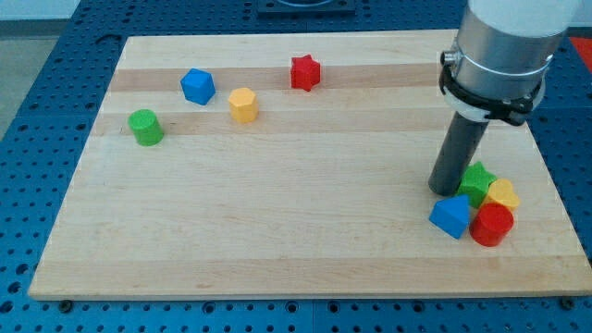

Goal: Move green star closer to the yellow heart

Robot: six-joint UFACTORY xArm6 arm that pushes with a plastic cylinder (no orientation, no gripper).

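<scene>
My tip [448, 191] is pressing the green star's [477, 179] left side, crowding it against the yellow heart [504, 194]; no jaws fitted, nothing held.

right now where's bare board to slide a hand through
Bare: the wide middle between the top row, green cylinder to red star, and the cluster at the view's bottom right. Crowded: my tip against the green star, with yellow heart, blue block, red cylinder.
</scene>
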